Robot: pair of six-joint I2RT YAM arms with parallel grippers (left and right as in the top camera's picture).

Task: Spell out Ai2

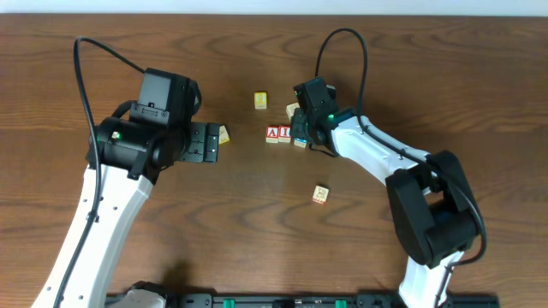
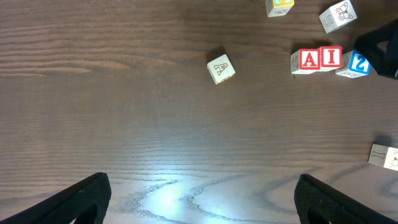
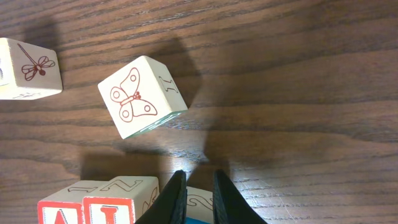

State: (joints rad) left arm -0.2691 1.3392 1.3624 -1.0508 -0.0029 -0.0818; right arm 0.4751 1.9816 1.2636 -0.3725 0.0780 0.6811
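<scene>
A red A block (image 1: 272, 133) and a red I block (image 1: 283, 133) stand side by side mid-table. They also show in the left wrist view, A (image 2: 310, 60) and I (image 2: 331, 57). The blue 2 block (image 2: 358, 63) touches the I block's right side, slightly skewed. My right gripper (image 3: 198, 186) has its fingers nearly together, its tips against the 2 block (image 3: 200, 200), which is wider than the gap. It shows in the overhead view too (image 1: 302, 130). My left gripper (image 2: 208, 199) is open and empty, well left of the row.
A tan outlined-A block (image 2: 220, 68) lies just ahead of the left gripper. A butterfly block (image 3: 142, 96) and a dragonfly block (image 3: 28, 68) lie beyond the row. The dragonfly block is the yellow one. Another block (image 1: 320, 195) lies nearer the front.
</scene>
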